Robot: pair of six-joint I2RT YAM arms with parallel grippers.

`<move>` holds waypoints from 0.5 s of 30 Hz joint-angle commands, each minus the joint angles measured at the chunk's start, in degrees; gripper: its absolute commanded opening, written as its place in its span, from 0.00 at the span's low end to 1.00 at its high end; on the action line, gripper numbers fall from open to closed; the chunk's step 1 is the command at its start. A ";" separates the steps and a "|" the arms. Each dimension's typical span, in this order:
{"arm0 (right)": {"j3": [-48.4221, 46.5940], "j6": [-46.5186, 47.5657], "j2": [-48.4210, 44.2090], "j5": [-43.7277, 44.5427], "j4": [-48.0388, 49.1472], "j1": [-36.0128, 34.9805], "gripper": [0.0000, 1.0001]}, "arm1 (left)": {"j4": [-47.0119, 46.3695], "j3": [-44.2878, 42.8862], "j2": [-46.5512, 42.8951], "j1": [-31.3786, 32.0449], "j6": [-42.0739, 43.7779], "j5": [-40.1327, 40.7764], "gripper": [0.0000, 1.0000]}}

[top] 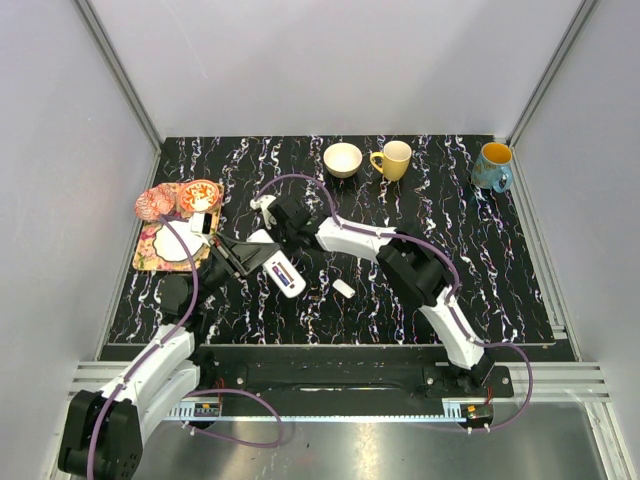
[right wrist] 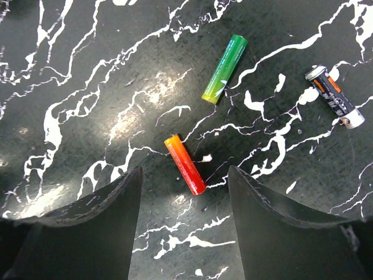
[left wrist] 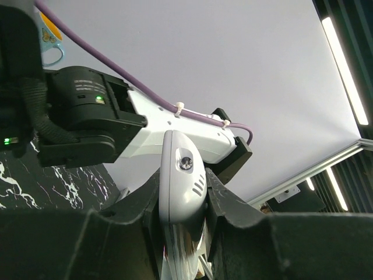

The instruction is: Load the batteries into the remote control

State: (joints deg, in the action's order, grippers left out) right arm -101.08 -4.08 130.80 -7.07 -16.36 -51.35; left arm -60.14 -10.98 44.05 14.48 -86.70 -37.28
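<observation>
Fingers (left wrist: 140,204) of the left gripper (left wrist: 182,213) are clamped on the slim white plastic remote control (left wrist: 179,175), seen end-on at the lower centre of the left wrist view. In the overhead view it sits left of centre, its dark patch facing up. Just to its right a small white oblong piece (top: 343,288) lies on the black white-veined marble tabletop (top: 480,260). Farther back, the right gripper (right wrist: 184,175) hovers with its jaws spread apart. A red-orange cylindrical battery (right wrist: 185,164) lies on the table between them, touching neither. A green-yellow battery (right wrist: 224,69) lies above it and a black orange-ended battery (right wrist: 335,97) at upper right. Along the far edge stand a cream bowl (top: 342,159), a yellow mug (top: 393,159) and a blue mug (top: 493,166).
</observation>
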 commanded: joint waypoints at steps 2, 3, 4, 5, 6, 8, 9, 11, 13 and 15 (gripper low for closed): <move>-4.48 3.90 2.43 2.15 -0.78 -0.59 0.64 | -4.20 -2.82 -0.28 0.37 -1.02 -1.04 0.00; -4.65 3.81 2.53 2.15 -0.87 -0.59 0.64 | -4.20 -2.64 -0.28 0.37 -1.02 -1.04 0.00; -4.65 3.81 2.70 2.41 -0.95 -0.68 0.64 | -4.11 -2.47 -0.37 0.37 -1.02 -0.87 0.00; -4.57 3.81 2.79 2.59 -0.95 -0.85 0.62 | -4.11 -2.38 -0.28 0.37 -1.02 -0.78 0.00; -4.39 3.73 2.79 2.76 -0.87 -1.03 0.62 | -4.11 -2.20 -0.28 0.37 -0.93 -0.69 0.00; -4.30 5.83 3.05 3.55 -0.87 -1.29 0.60 | -4.02 -2.03 -0.28 0.46 -0.84 -0.43 0.00; -4.22 6.10 3.05 3.90 -0.95 -1.64 0.58 | -3.93 -1.94 -0.28 0.46 -0.84 -0.43 0.00; -4.30 7.06 3.40 6.10 -1.30 -1.99 0.55 | -3.85 -1.76 -0.28 0.46 -0.76 -0.34 0.00; -4.30 7.85 3.58 8.20 -1.48 -3.14 0.52 | -3.76 -1.67 -0.28 0.46 -0.76 -0.25 0.00; -4.22 8.29 4.11 8.74 -1.83 -3.66 0.49 | -3.76 -1.67 -0.20 0.46 -0.84 -0.25 0.00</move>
State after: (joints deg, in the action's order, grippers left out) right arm -103.31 1.61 133.38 -1.91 -17.30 -52.73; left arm -60.10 -11.22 44.05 14.68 -86.91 -37.39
